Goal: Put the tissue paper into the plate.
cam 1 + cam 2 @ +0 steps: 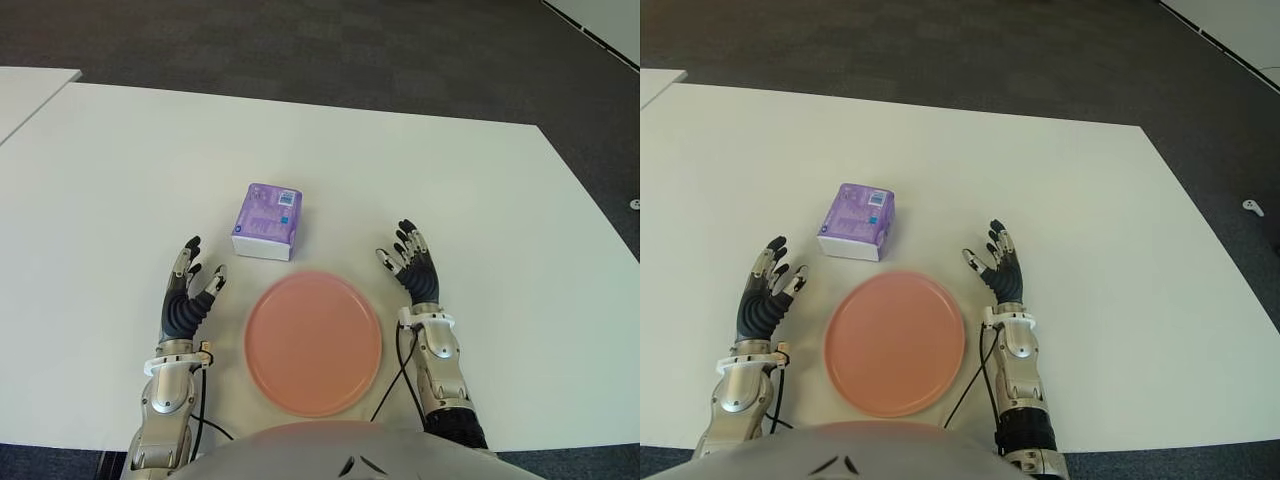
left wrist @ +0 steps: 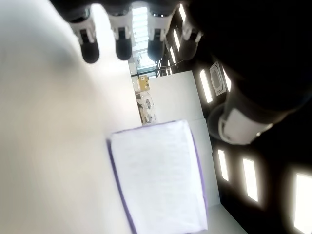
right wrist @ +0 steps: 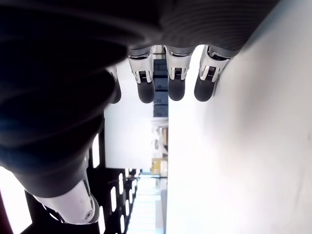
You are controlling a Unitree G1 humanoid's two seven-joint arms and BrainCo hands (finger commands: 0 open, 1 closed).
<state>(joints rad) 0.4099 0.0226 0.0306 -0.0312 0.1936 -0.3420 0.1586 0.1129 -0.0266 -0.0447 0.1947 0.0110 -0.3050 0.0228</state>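
Note:
A purple pack of tissue paper lies on the white table, just beyond the pink plate near the table's front edge. The plate holds nothing. My left hand is to the left of the plate, fingers spread and holding nothing, a short way in front and to the left of the pack. The left wrist view shows the tissue pack ahead of the open fingers. My right hand is to the right of the plate, also open, its fingers extended over bare table.
The white table reaches wide to both sides and far back. Dark carpet lies beyond its far edge. Another white table's corner shows at the far left.

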